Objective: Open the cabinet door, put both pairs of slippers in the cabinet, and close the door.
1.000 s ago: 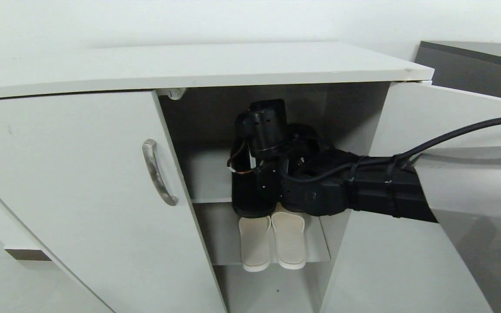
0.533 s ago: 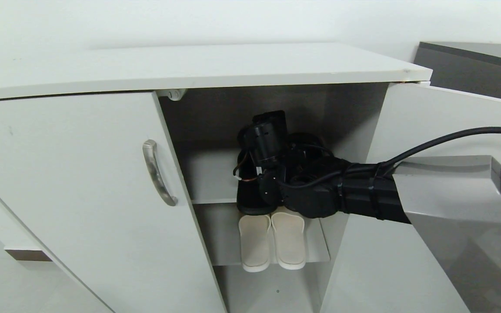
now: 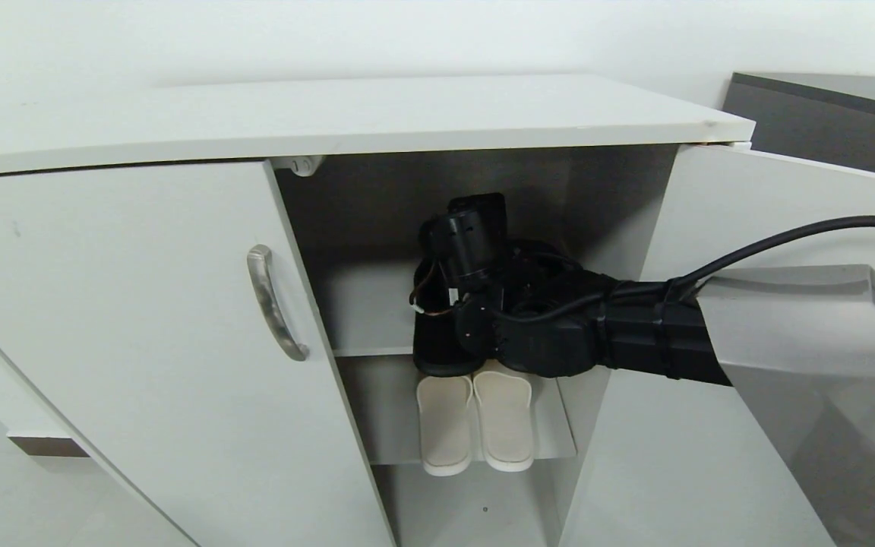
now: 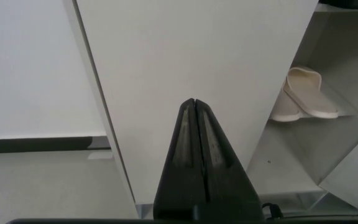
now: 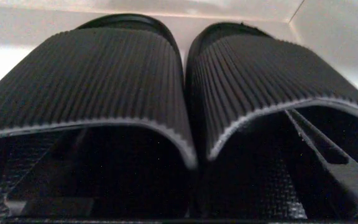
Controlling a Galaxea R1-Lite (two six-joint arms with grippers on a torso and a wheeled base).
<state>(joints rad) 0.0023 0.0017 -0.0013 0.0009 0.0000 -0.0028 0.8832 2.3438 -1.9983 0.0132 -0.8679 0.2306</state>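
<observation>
The cabinet's right door (image 3: 718,205) stands open and its left door (image 3: 118,327) is shut. A black pair of slippers (image 3: 436,351) rests on the upper shelf (image 3: 365,311), heels toward me. My right gripper (image 3: 474,323) is inside the cabinet, right behind them. Close up, the black slippers (image 5: 86,74) lie side by side, and one of the fingers (image 5: 331,158) reaches into each slipper, well off its inner wall; the gripper is open. A white pair of slippers (image 3: 475,422) lies on the lower shelf (image 3: 555,433). My left gripper (image 4: 194,106) is shut, low before the left door.
The left door has a metal handle (image 3: 274,304). A thick black cable (image 3: 787,235) runs along my right arm past the open door. The white slippers (image 4: 303,93) jut over their shelf's front edge. Grey floor (image 4: 42,186) lies left of the cabinet.
My right arm went down and deeper into the cabinet, setting the black slippers onto the upper shelf. In the last half second the wrist rose slightly; the slippers stayed put.
</observation>
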